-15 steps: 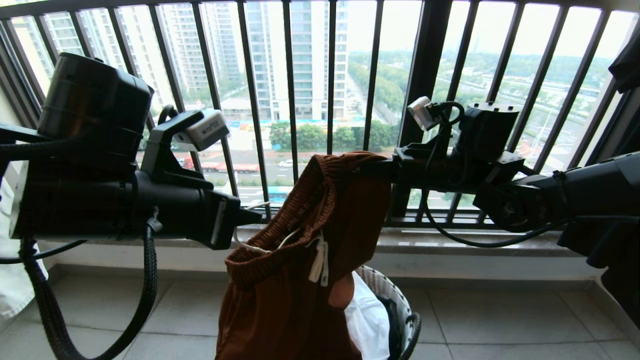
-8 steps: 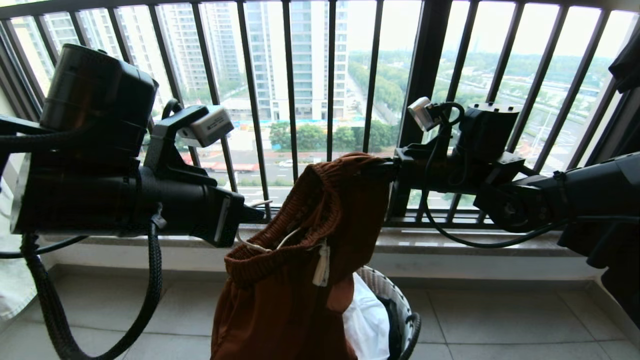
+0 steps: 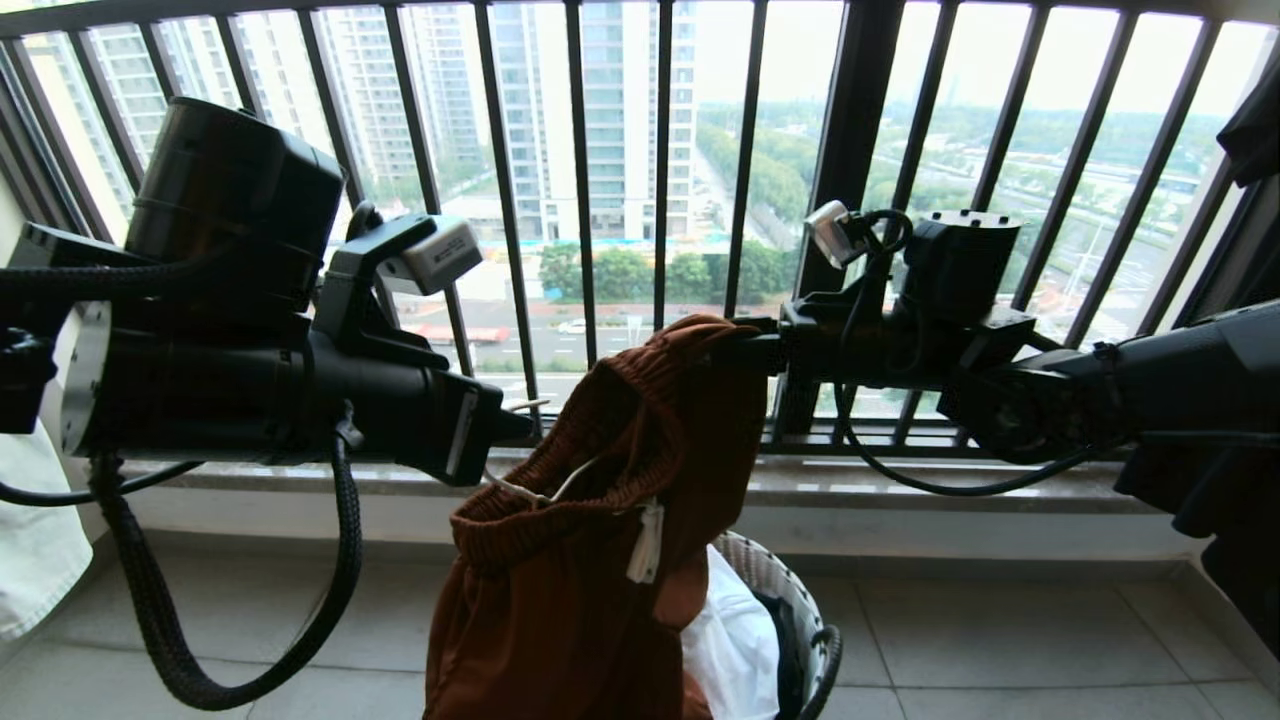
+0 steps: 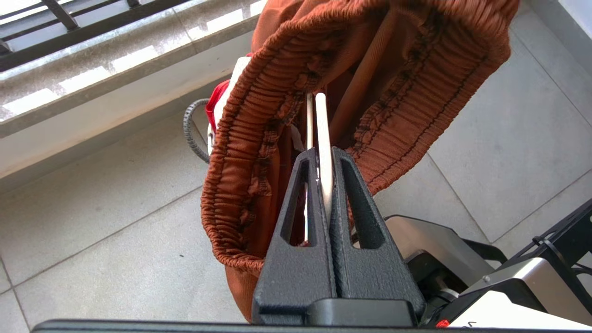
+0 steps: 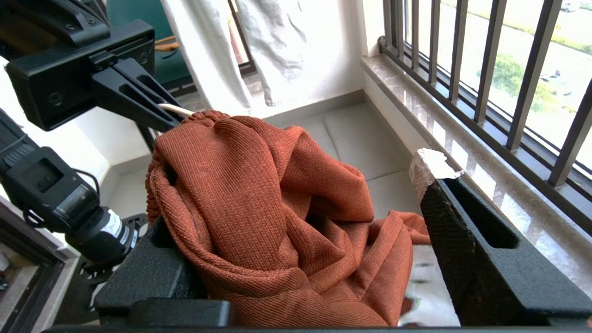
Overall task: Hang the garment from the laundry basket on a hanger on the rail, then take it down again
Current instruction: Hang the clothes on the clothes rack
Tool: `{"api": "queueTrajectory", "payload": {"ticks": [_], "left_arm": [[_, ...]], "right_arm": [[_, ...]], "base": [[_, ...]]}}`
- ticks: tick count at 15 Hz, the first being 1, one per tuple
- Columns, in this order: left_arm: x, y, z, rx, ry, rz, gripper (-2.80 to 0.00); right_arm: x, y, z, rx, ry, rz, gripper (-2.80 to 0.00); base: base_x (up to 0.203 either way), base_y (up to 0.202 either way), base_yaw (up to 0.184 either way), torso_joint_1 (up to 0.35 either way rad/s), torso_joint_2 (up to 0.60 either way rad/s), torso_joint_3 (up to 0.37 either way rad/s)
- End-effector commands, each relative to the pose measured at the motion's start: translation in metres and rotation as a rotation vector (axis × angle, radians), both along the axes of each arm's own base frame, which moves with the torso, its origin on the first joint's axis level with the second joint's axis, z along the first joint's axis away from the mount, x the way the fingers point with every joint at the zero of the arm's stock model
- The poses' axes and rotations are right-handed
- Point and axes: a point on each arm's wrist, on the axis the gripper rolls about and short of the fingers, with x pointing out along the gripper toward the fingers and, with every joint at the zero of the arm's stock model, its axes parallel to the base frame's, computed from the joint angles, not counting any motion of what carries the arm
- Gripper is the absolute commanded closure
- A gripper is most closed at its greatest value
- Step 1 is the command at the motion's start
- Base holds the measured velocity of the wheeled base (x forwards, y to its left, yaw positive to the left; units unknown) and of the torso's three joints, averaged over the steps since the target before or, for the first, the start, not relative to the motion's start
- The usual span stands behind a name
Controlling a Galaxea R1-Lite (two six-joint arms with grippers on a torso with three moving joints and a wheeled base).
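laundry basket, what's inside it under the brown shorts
White cloth and a dark item show inside the laundry basket; the hanging shorts cover the rest.

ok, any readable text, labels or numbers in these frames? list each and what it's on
Nothing legible in any view.
Label on the grey camera box on the left wrist: print too small to read.
White sticker on the black cylinder in the right wrist view: blurred, unreadable.
Rust-brown shorts: no logo or print visible.
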Motion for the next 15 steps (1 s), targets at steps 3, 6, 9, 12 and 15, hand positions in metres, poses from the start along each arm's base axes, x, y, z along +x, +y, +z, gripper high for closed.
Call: {"api": "queueTrajectory", "payload": {"ticks": [3,6,9,12,15], "left_arm": [[0.0,0.007,0.018,-0.033,-0.055,0.022,0.0],[-0.003,0.008,0.025,-0.046,-0.075,0.022,0.0],[-0.007,0.009,0.022,-0.026,-0.037,0.015,0.0],[-0.009,0.01,0.013,0.001,0.009,0.012,0.0],[-0.013,0.012,0.012,0.005,0.013,0.011,0.0]], "right_arm": [[0.015,0.005,-0.018,-0.026,0.066,0.004,-2.8],[0.024,0.006,-0.018,-0.046,0.119,-0.005,-2.8],[0.039,0.002,-0.013,-0.055,0.143,-0.083,-2.8],[0.046,-0.004,-0.009,-0.044,0.164,-0.14,-2.8],[0.046,-0.012,0.0,-0.032,0.145,-0.173,-2.8]], "base": [[0.0,0.0,0.0,0.0,0.0,0.0],[0.0,0.0,0.0,0.0,0.0,0.0],[0.0,0.0,0.0,0.0,0.0,0.0],[0.0,0.0,0.0,0.0,0.0,0.0],[0.0,0.0,0.0,0.0,0.0,0.0]]}}
